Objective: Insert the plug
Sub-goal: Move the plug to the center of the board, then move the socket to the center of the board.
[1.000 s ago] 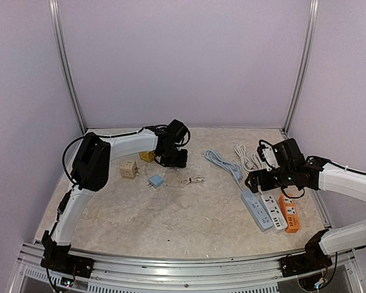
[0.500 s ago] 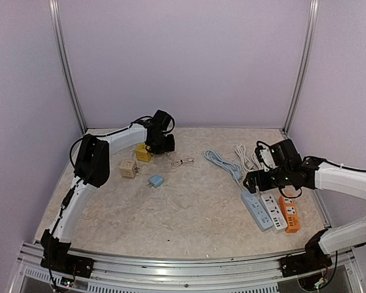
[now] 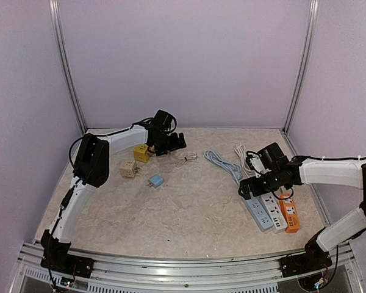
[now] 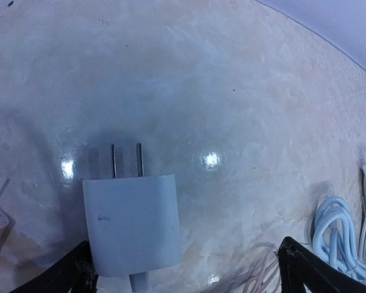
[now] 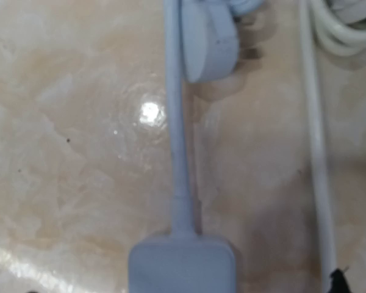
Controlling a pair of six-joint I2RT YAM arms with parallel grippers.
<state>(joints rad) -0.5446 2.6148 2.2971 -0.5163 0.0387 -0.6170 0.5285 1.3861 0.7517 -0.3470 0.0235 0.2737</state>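
The plug (image 4: 132, 224) is a small white block with two prongs pointing away from the wrist camera. It lies on the table between my left gripper's (image 4: 192, 274) wide-open jaws, close against the left finger (image 4: 79, 274). In the top view the plug (image 3: 183, 157) is hidden at the left gripper's fingers, and its thin coiled cable sits just right of them. My right gripper (image 3: 249, 187) hovers open over the cord end of the light blue power strip (image 3: 258, 212). That end (image 5: 182, 264) fills the bottom of the right wrist view.
A white strip (image 3: 272, 210) and an orange strip (image 3: 289, 212) lie beside the blue one. Blue cord (image 3: 222, 162) and white cord (image 3: 244, 155) are coiled behind them. A yellow cube adapter (image 3: 141, 152), a beige one (image 3: 129, 169) and a light blue adapter (image 3: 155, 181) sit at left.
The left gripper dragged the plug and its cable toward the back, then opened wide around it. The right gripper moved left and down onto the blue strip's cord end.
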